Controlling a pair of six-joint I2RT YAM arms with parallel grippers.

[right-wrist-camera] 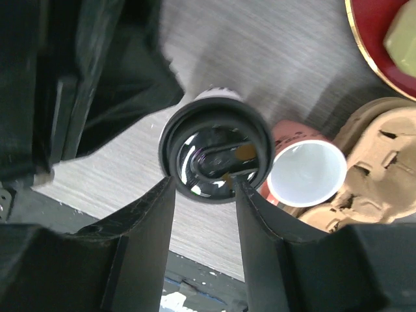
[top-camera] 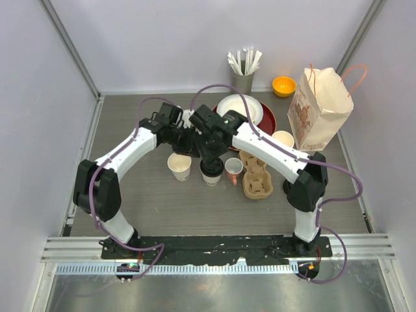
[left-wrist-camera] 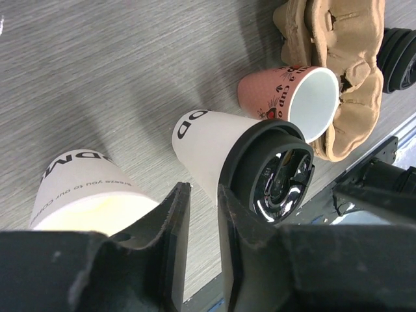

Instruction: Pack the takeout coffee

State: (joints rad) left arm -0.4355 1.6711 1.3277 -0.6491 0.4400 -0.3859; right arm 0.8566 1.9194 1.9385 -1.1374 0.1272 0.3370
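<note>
One takeout coffee cup (top-camera: pixel 212 174), cream-white with its black lid (right-wrist-camera: pixel 216 154) on, stands upright mid-table. My right gripper (right-wrist-camera: pixel 203 188) hangs straight over it, open, a finger above each side of the lid's near rim. A second cream cup (top-camera: pixel 180 166) without a lid stands just to its left. My left gripper (left-wrist-camera: pixel 201 192) hovers behind and between these two cups, its jaws a narrow gap apart with only table showing between them. In the left wrist view the lidless cup (left-wrist-camera: pixel 84 195) lies left of the fingers and the lidded cup (left-wrist-camera: pixel 214 140) right of them.
A pink cup (top-camera: pixel 233 170) stands right of the lidded cup, against a brown pulp carrier (top-camera: pixel 255 174). A loose black lid (left-wrist-camera: pixel 400 58) lies right of the carrier. Further back are another cream cup (top-camera: pixel 283 138), a paper bag (top-camera: pixel 318 110), a red plate (top-camera: pixel 266 120), an orange bowl (top-camera: pixel 284 86) and a straw holder (top-camera: pixel 242 79).
</note>
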